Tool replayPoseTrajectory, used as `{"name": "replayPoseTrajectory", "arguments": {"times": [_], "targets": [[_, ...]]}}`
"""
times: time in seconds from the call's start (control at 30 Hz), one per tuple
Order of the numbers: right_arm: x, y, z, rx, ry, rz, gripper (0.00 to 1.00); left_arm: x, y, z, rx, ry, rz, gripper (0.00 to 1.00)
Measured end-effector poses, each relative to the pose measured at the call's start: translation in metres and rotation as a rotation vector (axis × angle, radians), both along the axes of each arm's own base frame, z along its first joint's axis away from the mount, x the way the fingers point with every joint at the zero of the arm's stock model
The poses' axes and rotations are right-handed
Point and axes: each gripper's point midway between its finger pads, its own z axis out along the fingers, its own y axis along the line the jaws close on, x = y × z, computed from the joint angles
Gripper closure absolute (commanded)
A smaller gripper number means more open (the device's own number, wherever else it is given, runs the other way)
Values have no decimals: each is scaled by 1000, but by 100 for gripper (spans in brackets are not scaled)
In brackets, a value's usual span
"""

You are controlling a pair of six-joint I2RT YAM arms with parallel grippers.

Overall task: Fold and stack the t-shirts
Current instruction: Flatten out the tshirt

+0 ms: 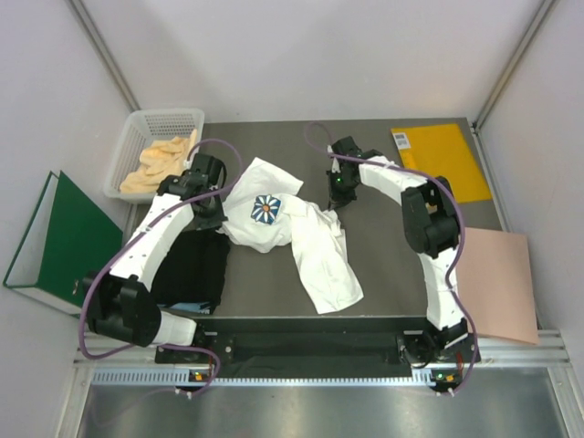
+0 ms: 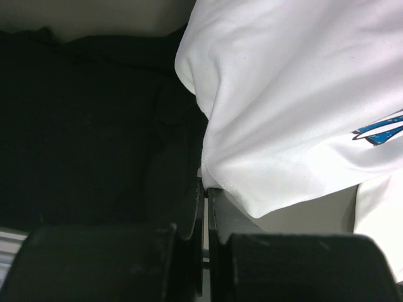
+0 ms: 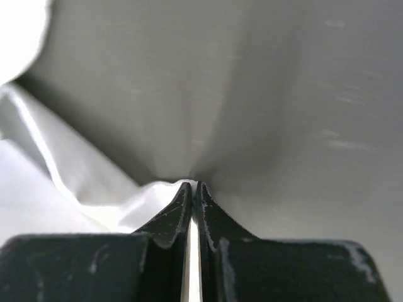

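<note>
The white t-shirt (image 1: 315, 246) lies crumpled across the middle of the table, its blue-and-daisy print (image 1: 265, 209) facing up. The black t-shirt (image 1: 196, 269) lies flat at the left, partly under my left arm. My left gripper (image 1: 220, 222) is shut on the white shirt's left edge. In the left wrist view the closed gripper (image 2: 206, 189) pinches the white cloth (image 2: 296, 94) beside the black cloth (image 2: 94, 126). My right gripper (image 1: 335, 203) is shut on the shirt's upper right part. The right wrist view shows the gripper (image 3: 194, 185) closed on a white fold (image 3: 145, 198).
A white basket (image 1: 137, 128) with pale yellow cloth stands at the back left. A green binder (image 1: 55, 237) lies off the table's left side. An orange-yellow envelope (image 1: 443, 160) lies at the back right, and a pink paper sheet (image 1: 497, 283) lies at the right edge.
</note>
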Motion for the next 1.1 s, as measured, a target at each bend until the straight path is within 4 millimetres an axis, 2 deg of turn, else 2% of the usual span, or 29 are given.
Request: {"name": "replayPoseTrajectory", "arguments": {"times": [0.1,0.2,0.37,0.47,0.53,0.63,0.77,0.83,0.87,0.9,0.97,1.0,1.03,1.1], "targets": [[7,-22,5,-86,-34,-47,100,4,2,2,8,-5,6,100],[25,-56,23,-142,-98,-127,100,10,3,5,20,-16,13,100],[60,-123,82,-166,-257,-282,100,28,5,24,44,-73,4,100],[71,-158,116,-174,-344,-348,100,34,3,34,39,-107,-14,100],[75,-173,130,-180,-382,-373,100,33,-1,34,16,-105,-35,100],[78,-181,140,-186,-413,-380,100,18,-9,25,-36,-77,-57,100],[78,-182,139,-190,-411,-370,100,-32,-17,-3,-124,51,-65,100],[78,-183,139,-189,-410,-366,100,-61,-21,-17,-165,136,-68,48],[78,-185,138,-189,-407,-365,100,-76,-23,-24,-182,185,-72,15],[78,-186,138,-189,-406,-364,100,-92,-24,-29,-195,244,-69,1],[79,-189,135,-188,-400,-362,100,-109,-24,-31,-198,302,-75,1],[80,-191,126,-188,-380,-358,100,-110,-22,-20,-194,258,-83,1],[80,-191,125,-188,-379,-357,100,-110,-22,-18,-196,249,-83,1],[80,-191,117,-189,-362,-348,100,-95,-21,1,-189,137,-90,1]]}}
